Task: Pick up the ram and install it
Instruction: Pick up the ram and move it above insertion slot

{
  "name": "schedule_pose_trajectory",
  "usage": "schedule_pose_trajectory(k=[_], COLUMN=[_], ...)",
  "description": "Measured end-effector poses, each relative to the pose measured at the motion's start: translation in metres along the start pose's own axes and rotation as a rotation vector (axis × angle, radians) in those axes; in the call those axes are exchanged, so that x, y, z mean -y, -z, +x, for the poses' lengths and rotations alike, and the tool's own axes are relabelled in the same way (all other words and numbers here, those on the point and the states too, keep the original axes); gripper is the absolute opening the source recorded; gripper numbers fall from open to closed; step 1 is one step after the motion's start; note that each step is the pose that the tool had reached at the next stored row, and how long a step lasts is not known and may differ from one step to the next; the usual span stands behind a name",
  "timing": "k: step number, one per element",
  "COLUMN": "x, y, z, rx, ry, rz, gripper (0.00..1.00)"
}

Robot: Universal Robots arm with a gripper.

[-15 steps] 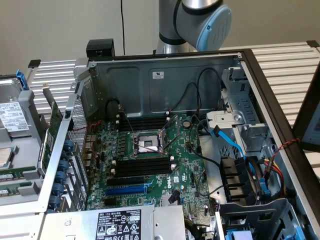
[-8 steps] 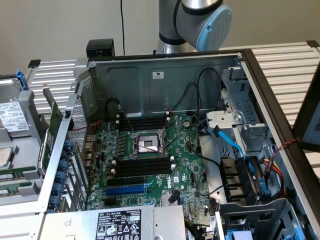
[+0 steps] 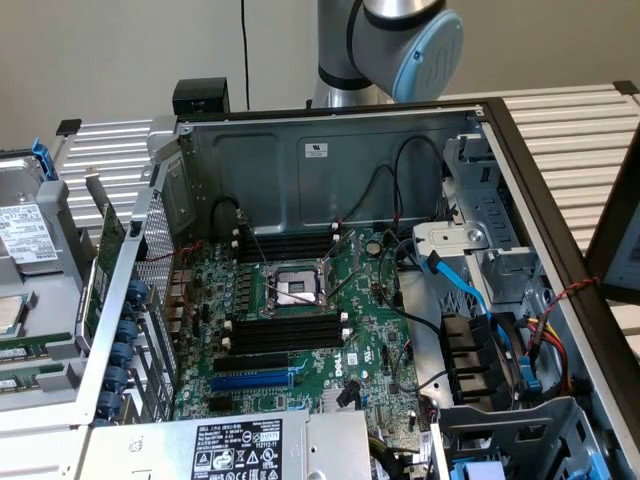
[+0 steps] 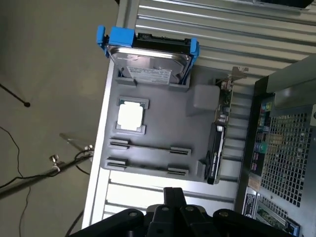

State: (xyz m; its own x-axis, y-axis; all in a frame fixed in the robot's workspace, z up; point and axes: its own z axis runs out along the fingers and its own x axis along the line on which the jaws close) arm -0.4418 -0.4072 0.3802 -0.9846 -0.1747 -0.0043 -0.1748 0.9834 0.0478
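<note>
Silver-grey tubular arm [image 3: 338, 35], ringed by a black band [image 3: 336, 78] at the joint, closed off with a round pale-blue cap [image 3: 426, 55]. Matte black claw [image 4: 173, 195]: narrow squared centre piece, flanked on both sides by rounded black lobes [image 4: 129, 217].

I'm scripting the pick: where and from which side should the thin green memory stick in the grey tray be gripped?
Pinch the thin green ram stick mid-length across its flat faces, coming from straight above: it seems to stand on edge in the grey tray, clips holding both ends.
</note>
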Motion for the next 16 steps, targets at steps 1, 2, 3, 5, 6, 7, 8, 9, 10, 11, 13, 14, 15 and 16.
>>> schedule_pose_trajectory(k=[1, 2, 3, 5, 6, 7, 8, 9, 10, 11, 13, 14, 15, 16], x=[0.0, 0.0, 0.0, 0.0001, 0.0001, 0.0001, 0.0001, 0.0001, 0.0001, 0.0001, 0.0001, 0.0002, 0.0002, 0.0002], y=[-0.0002, -0.0004, -0.0006, -0.001, -0.0012, -0.0015, -0.0016, -0.0018, -0.002, -0.0022, -0.0027, -0.0031, -0.0033, -0.0035], z=[0.0, 0.0, 0.0, 0.0, 0.0, 0.0, 0.0, 0.0, 0.0, 0.0, 0.0, 0.0, 0.0, 0.0], rx=[-0.0009, -0.0017, -0.0026, -0.0043, -0.0052, -0.006, -0.0069, -0.0079, -0.0087, -0.0096, -0.0117, -0.0128, -0.0141, -0.0153], ry=[0.018, 0.036, 0.054, 0.091, 0.109, 0.127, 0.145, 0.164, 0.182, 0.2, 0.236, 0.254, 0.272, 0.29], rz=[-0.0001, -0.0001, -0.0002, -0.0004, -0.0005, -0.0006, -0.0006, -0.0007, -0.0008, -0.0009, -0.001, -0.0011, -0.0012, -0.0013], gripper=[0.1, 0.1, 0.1, 0.1, 0.1, 0.1, 0.1, 0.1, 0.1, 0.1, 0.1, 0.1, 0.1, 0.1])
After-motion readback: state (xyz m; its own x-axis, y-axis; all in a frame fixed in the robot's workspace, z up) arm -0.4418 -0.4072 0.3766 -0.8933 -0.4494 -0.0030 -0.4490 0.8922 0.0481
